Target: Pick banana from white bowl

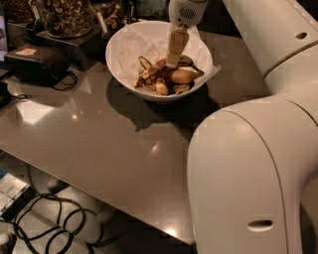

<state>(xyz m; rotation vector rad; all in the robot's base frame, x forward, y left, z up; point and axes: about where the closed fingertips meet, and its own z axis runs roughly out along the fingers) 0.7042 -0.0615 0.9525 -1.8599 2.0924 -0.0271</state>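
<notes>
The white bowl (124, 54), lined with crinkled white paper, stands at the back of the grey table. In it lies the banana (189, 61), dark and curved, partly hidden behind a short plump yellow piece (183, 75) and brown peel scraps (149, 75). My gripper (172, 61) reaches straight down from above into the middle of the bowl. Its tip is right at the banana's left part, among the pieces. I cannot tell whether it touches the banana.
A dark pouch with a cord (35, 62) lies left of the bowl. A jar of nuts (64, 15) stands behind it on a dark stand. My white arm (248, 163) fills the right side. Cables (44, 223) lie on the floor below the table's front edge.
</notes>
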